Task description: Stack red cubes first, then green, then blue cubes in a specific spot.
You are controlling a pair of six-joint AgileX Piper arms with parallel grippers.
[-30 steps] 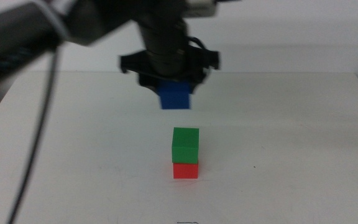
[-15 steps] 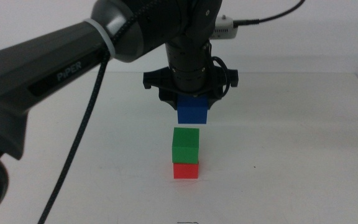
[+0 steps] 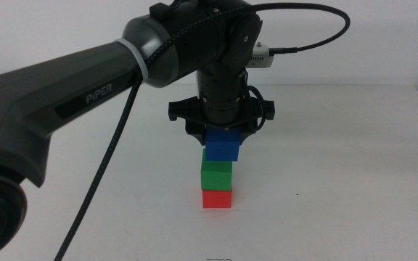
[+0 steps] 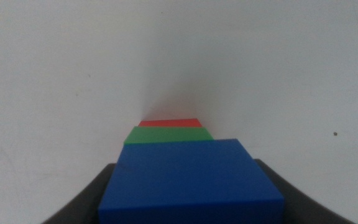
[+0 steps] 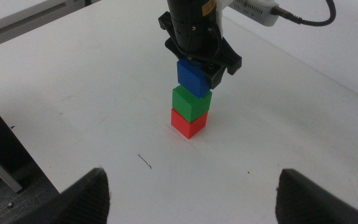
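Middle view: left gripper (image 3: 222,143) clamps the small matte dark blue cube (image 3: 222,145) just over the green cube (image 3: 216,174) on the red cube (image 3: 217,199), mid-table, aligning it; right gripper (image 5: 191,193) waits, jaws apart.

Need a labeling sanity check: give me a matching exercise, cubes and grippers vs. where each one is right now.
Things:
1. red cube
2. green cube
3. blue cube
4. right gripper

Places:
A. held in the left gripper, at the stack's top
B. open, waiting back from the stack
C. on the table, stack's bottom
D. on the red cube

Pairs: 1-C, 2-D, 3-A, 4-B
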